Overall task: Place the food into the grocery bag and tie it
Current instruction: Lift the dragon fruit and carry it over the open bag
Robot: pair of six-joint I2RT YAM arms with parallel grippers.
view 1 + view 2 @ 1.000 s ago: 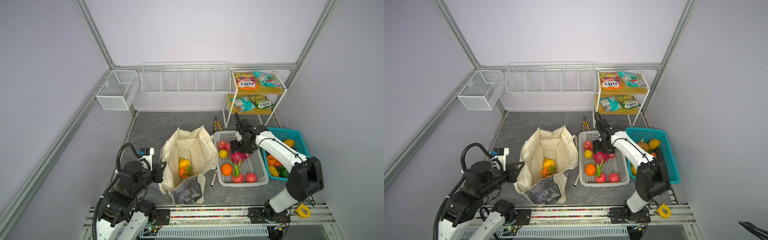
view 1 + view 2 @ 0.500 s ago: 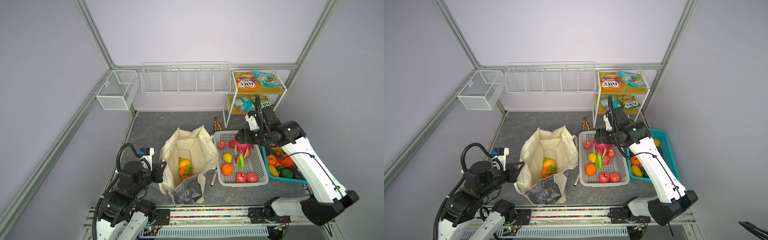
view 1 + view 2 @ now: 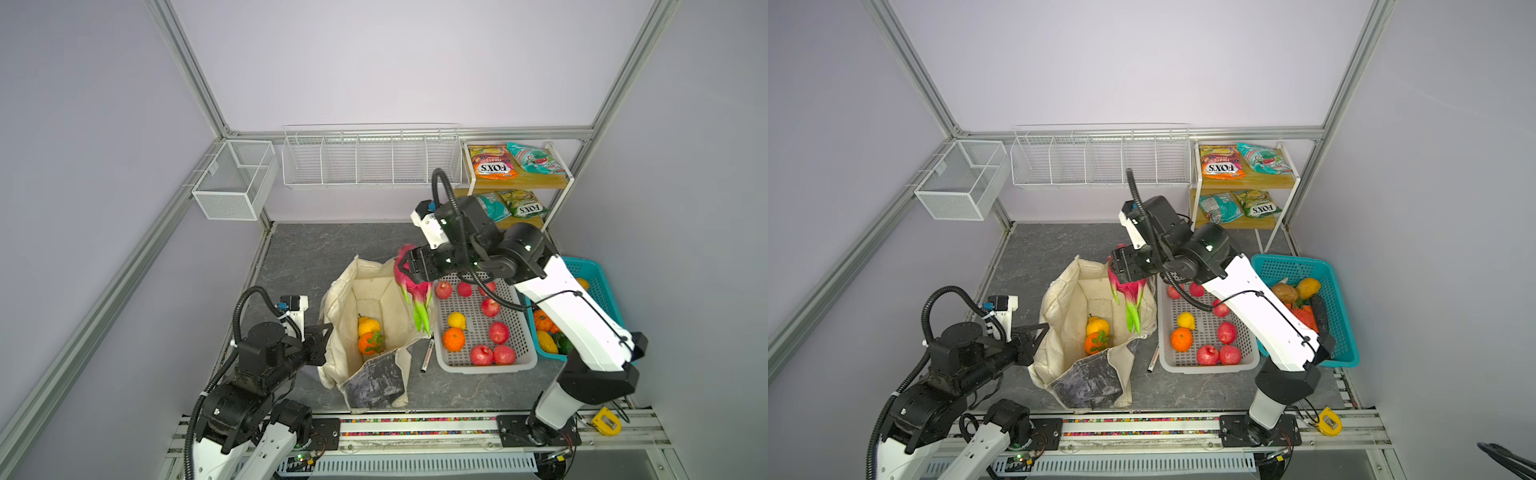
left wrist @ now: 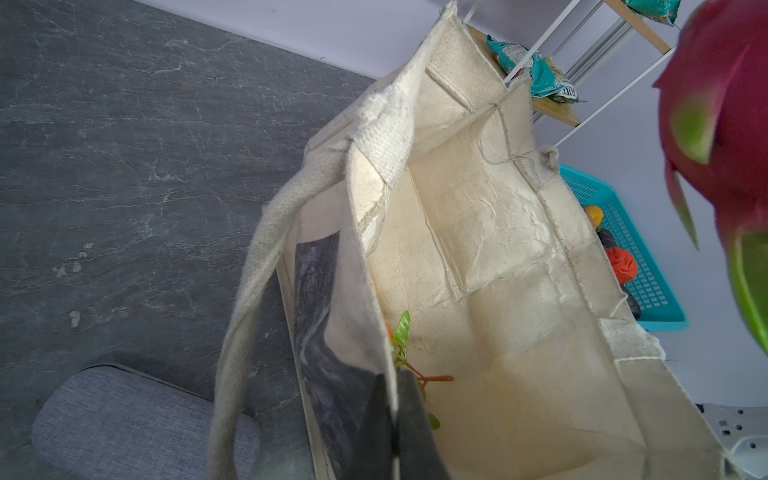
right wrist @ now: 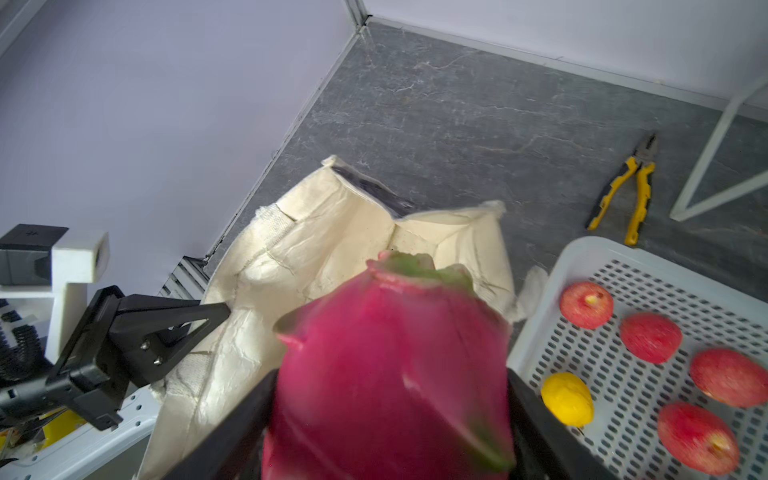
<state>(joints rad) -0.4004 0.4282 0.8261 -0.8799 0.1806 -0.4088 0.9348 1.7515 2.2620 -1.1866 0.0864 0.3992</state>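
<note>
Grey floor (image 3: 324, 249), dragon fruit (image 3: 411, 286) within right pincer (image 5: 390, 386)

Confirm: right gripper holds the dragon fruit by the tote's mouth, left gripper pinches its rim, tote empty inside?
The tote is not empty: both top views show a yellow citrus and a leafy orange inside. Right gripper on dragon fruit and left gripper on the rim are correct.

Both top views look steeply down from high above the bench (image 3: 316, 249), at its 6 o'clock edge. They face 12 o'clock and take in the whole scene, with the shelf (image 3: 540, 181) at 1 o'clock. The left wrist camera sits close at the bag (image 4: 478, 232) rim, looking inside. The right wrist camera peers past the very near dragon fruit (image 5: 390, 374) onto the same bag mouth and the white basket (image 5: 552, 266).
</note>
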